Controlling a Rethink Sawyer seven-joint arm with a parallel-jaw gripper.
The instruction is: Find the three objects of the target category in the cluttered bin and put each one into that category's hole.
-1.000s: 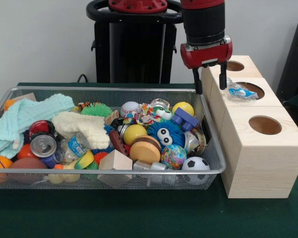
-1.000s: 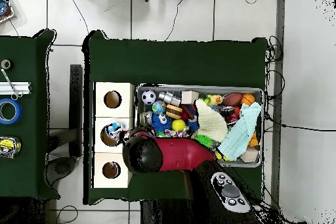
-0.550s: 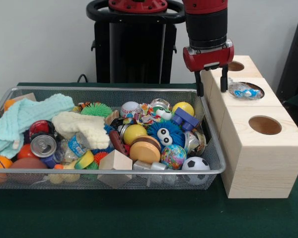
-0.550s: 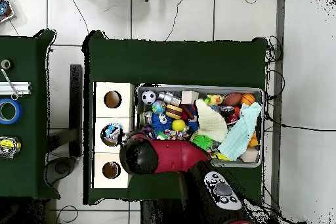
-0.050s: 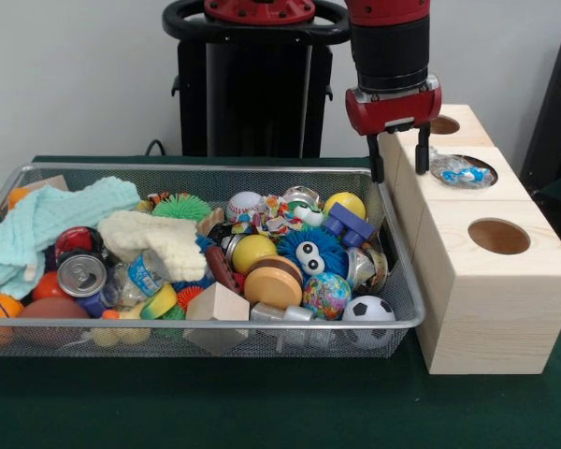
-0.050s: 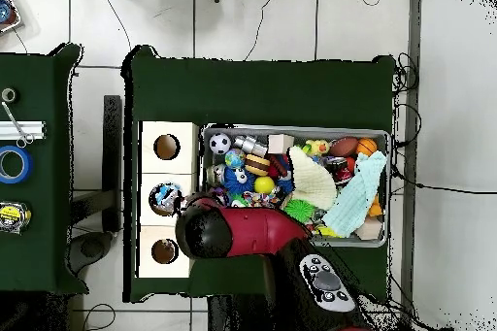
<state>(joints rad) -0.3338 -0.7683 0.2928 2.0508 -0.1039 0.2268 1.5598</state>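
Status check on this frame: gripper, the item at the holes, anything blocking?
Gripper open, empty, above the boxes' edge by the bin. Crinkly clear-and-blue wrapper sitting in the middle hole, not dropped through. Nothing blocking.

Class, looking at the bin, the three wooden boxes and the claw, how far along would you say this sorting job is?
One item looks done: a crinkly wrapper sits in the middle box's hole. Nothing is in hand: the claw hangs open and empty beside that box. The other two holes, the nearest and the farthest, show nothing inside. The bin is full of clutter, so most of the search seems left.
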